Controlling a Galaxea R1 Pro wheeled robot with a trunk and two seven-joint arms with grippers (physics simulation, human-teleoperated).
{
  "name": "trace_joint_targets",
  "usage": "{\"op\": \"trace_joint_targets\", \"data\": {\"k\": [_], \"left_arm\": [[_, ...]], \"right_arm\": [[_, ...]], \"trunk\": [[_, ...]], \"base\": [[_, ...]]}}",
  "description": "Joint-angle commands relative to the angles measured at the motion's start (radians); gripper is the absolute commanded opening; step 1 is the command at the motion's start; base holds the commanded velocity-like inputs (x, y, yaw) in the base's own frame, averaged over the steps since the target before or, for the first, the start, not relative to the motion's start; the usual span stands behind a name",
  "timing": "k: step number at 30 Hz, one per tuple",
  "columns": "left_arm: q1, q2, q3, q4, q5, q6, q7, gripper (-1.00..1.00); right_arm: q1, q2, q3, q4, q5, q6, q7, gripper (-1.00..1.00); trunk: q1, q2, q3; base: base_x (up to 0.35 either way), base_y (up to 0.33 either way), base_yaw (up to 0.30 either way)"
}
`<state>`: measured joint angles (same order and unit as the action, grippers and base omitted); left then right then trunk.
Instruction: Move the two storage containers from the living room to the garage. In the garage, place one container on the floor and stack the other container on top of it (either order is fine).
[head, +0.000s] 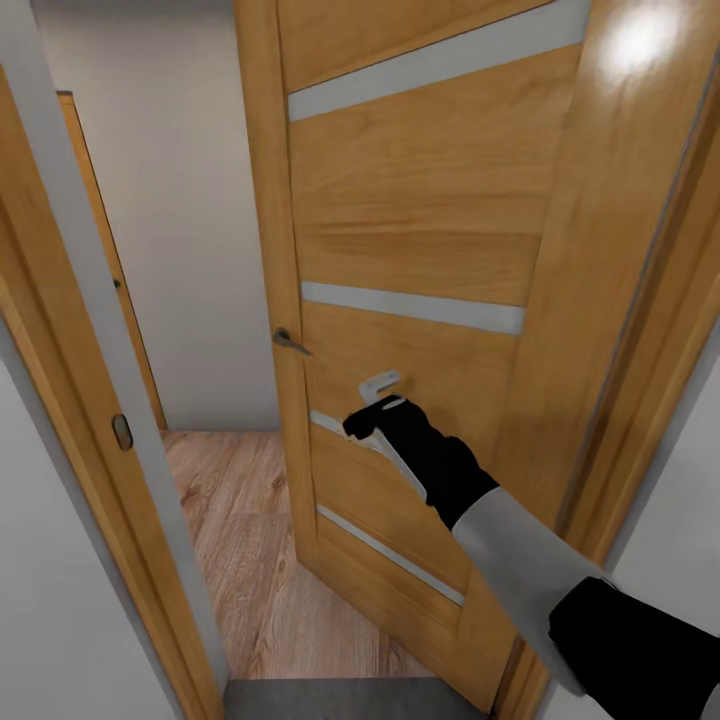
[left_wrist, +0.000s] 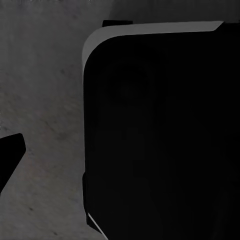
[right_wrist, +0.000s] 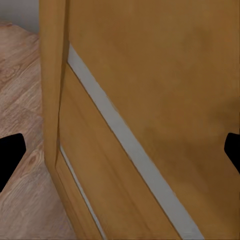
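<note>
The two storage containers are out of view. My right gripper (head: 383, 392) is stretched out against the face of a half-open wooden door (head: 420, 230), below and to the right of its handle (head: 290, 342). In the right wrist view the gripper (right_wrist: 120, 155) is open, its fingertips far apart, with the door panel (right_wrist: 165, 85) close in front and nothing between them. One finger (left_wrist: 10, 157) of my left gripper hangs over dark grey concrete floor (left_wrist: 45, 100), beside a black part of my own body (left_wrist: 160, 130).
The door frame (head: 90, 330) stands at the left, with a gap between it and the door's edge. Light wood plank floor (head: 250, 540) and a white wall (head: 190, 220) lie beyond. Dark grey floor (head: 350, 700) is at my feet.
</note>
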<state>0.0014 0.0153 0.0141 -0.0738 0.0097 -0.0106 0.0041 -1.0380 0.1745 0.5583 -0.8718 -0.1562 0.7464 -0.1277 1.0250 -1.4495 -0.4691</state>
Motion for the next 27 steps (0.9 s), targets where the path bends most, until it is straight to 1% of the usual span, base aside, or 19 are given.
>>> {"op": "trace_joint_targets", "data": {"k": [1,3,11,18,20,23,24,25,27], "left_arm": [[0.0,0.0,0.001,-0.001,0.001,-0.001,0.0,1.0],[0.0,0.0,0.001,-0.001,0.001,-0.001,0.0,1.0],[0.0,0.0,0.002,-0.001,0.002,0.0,0.002,1.0],[0.0,-0.001,0.004,-0.001,0.004,0.0,0.001,1.0],[0.0,-0.001,0.005,-0.001,0.004,0.0,0.001,1.0],[0.0,-0.001,0.005,-0.001,0.004,0.0,0.001,1.0],[0.0,-0.001,0.005,-0.001,0.004,0.0,0.001,1.0],[0.0,-0.001,0.006,-0.001,0.004,0.0,0.004,1.0],[0.0,-0.002,0.007,-0.001,0.004,0.0,0.007,1.0]], "right_arm": [[0.005,0.0,0.003,-0.001,-0.016,0.009,-0.01,1.0],[0.016,0.0,0.003,-0.006,-0.025,0.02,-0.01,1.0],[0.061,0.0,0.004,-0.049,-0.031,0.061,-0.013,1.0],[0.061,0.0,0.01,-0.055,-0.042,0.058,-0.046,1.0],[0.061,0.0,0.012,-0.055,-0.052,0.057,-0.055,1.0],[0.061,0.0,0.013,-0.055,-0.099,0.054,-0.058,1.0],[0.061,0.0,0.013,-0.055,-0.108,0.053,-0.058,1.0],[0.061,0.0,0.014,-0.055,-0.128,0.052,-0.059,1.0],[0.061,0.0,0.014,-0.055,-0.137,0.052,-0.059,1.0]], "trunk": [[0.0,-0.001,-0.001],[0.0,-0.001,-0.001],[0.0,-0.001,-0.001],[0.0,-0.001,-0.001],[0.0,-0.001,-0.001],[0.0,-0.001,-0.001],[0.0,-0.001,-0.001],[0.0,-0.001,-0.001],[0.0,-0.001,-0.001]], "base": [[0.0,0.0,0.0],[0.0,0.0,0.0],[0.0,0.0,0.0],[0.0,0.0,0.0],[0.0,0.0,0.0],[0.0,0.0,0.0],[0.0,0.0,0.0],[0.0,0.0,0.0],[0.0,0.0,0.0]]}}
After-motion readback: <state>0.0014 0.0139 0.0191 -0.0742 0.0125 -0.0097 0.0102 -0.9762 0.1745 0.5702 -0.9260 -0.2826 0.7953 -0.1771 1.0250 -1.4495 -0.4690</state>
